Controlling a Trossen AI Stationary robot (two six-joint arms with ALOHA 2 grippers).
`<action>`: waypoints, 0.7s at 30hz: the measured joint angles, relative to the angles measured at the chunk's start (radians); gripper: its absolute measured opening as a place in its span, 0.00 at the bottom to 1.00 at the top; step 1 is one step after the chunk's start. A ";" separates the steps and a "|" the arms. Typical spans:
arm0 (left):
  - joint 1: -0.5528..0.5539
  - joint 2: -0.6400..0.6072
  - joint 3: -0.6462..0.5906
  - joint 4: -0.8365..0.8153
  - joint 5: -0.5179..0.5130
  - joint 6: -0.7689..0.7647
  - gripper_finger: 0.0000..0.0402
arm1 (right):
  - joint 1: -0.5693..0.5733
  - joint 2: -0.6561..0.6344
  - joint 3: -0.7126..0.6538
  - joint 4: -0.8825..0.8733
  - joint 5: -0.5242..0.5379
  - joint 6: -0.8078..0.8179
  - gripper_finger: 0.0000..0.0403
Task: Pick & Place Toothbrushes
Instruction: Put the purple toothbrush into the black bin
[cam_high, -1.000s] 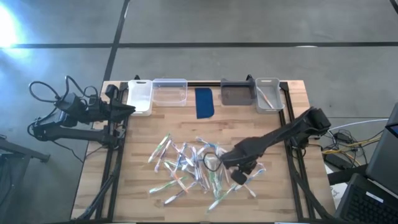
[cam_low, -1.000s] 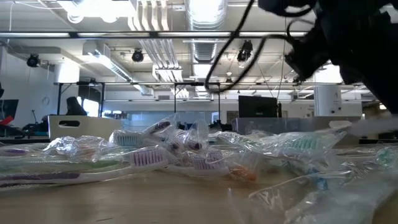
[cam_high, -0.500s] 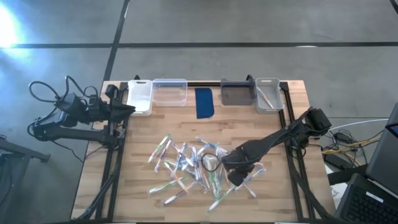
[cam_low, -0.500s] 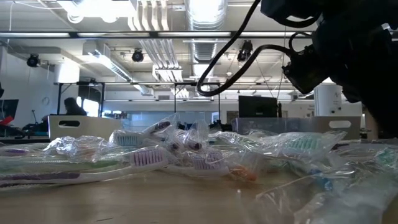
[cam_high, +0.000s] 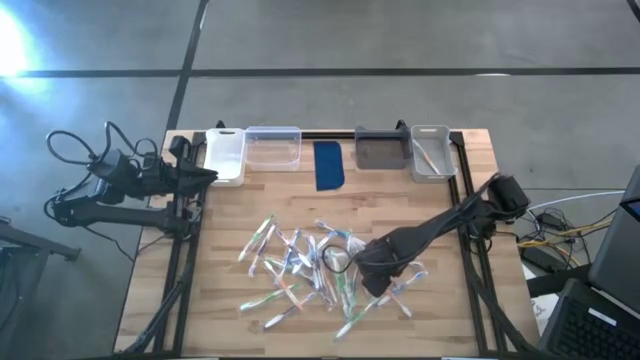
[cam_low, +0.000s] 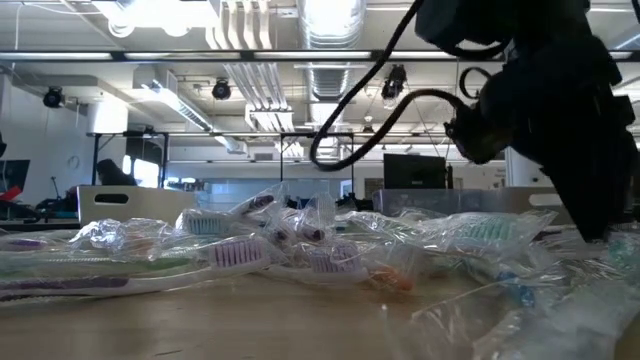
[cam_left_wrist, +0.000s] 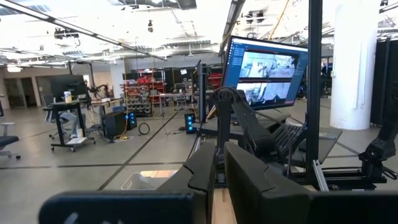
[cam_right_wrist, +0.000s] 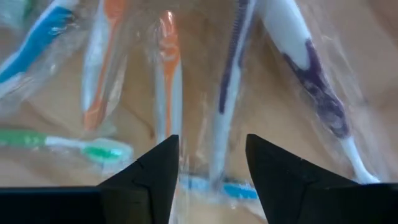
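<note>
The toothbrushes are lying in a loose, crisscrossed scatter across the near middle of the wooden table, each one sitting inside a clear crinkly wrapper, as the low view shows. The right gripper is hanging low over the right side of that scatter with its fingers spread apart and nothing between them; in its wrist view an orange-and-white brush and a purple-trimmed one are lying just past the fingertips, side by side. The left gripper is waiting at the far left edge, beside the white bin, with its fingers drawn close together and holding nothing. These brushes look light, thin and stiff, but the film around them is likely slippery and may drag a neighbour along. The safest hold is probably across the middle of one handle, fingers straddling it squarely and pressing down to the wood, on a brush that is not pinned under others.
</note>
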 joint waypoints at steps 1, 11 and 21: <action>0.000 0.000 0.000 0.000 0.000 0.000 0.10 | 0.000 0.009 -0.001 0.000 0.000 0.000 0.46; 0.000 0.000 0.000 0.000 0.000 0.000 0.10 | -0.001 0.051 0.003 -0.019 0.002 -0.001 0.26; 0.000 0.000 0.000 0.000 0.000 0.000 0.10 | 0.000 0.035 0.034 -0.002 -0.013 -0.005 0.06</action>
